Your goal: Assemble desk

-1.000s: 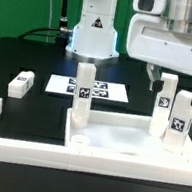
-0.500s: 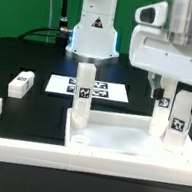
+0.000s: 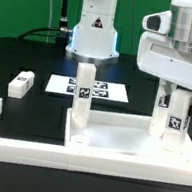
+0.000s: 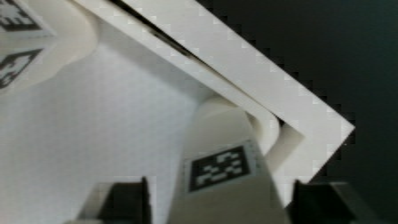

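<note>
Poised around the top of an upright leg [image 3: 170, 125] with the gripper [image 3: 178, 104] spread, one of the fingers [image 3: 163, 99] on each side. From the wrist view, gaps to both sides of that tagged leg, so probably no contact, though blurred. Standing in the near corner of the tabletop [image 3: 122, 139] on the exterior view's right. Matched by a second leg [image 3: 82, 94], upright in the far corner on the exterior view's left. Behind it, flat on the black table [image 3: 25, 113], the marker board [image 3: 110, 89]. Well apart toward the exterior view's left, a third leg [image 3: 22, 84] on its side.
</note>
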